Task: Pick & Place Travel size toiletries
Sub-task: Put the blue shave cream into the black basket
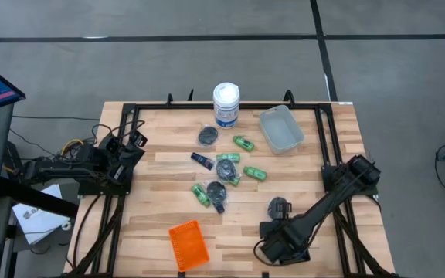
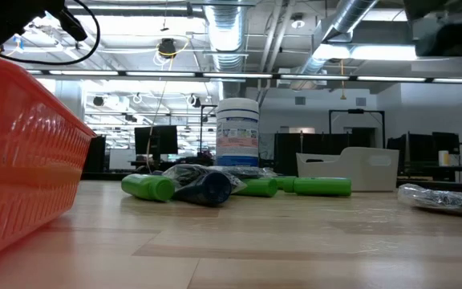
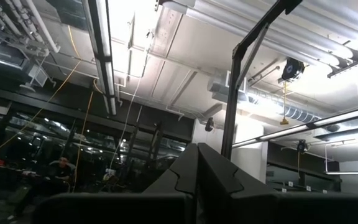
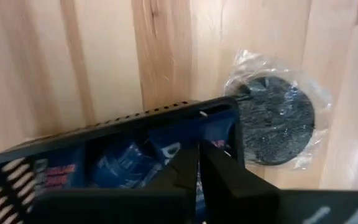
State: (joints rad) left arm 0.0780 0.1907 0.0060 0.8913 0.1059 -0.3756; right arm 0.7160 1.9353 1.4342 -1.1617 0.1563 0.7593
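The toiletries lie in a loose pile mid-table: green bottles [image 1: 243, 143] [image 2: 321, 186], a dark blue tube [image 1: 202, 160] and wrapped grey pucks [image 1: 208, 136]. One wrapped puck [image 4: 277, 118] [image 1: 279, 207] lies apart, beside a black tray [image 4: 123, 124] that holds blue tubes [image 4: 126, 165]. My right gripper [image 4: 197, 163] [image 1: 278, 232] is shut and stands over that tray near the table's near edge, with a blue tube's thin end between its fingers. My left gripper [image 3: 197, 163] [image 1: 134, 143] is shut at the table's left edge and points up at the ceiling.
A tall white canister [image 1: 225, 103] stands at the far edge, with a clear tray [image 1: 281, 128] to its right. An orange tray [image 1: 188, 245] sits at the near edge and fills the left of the low view [image 2: 22, 152]. Black frame rails [image 1: 327, 147] run along both sides.
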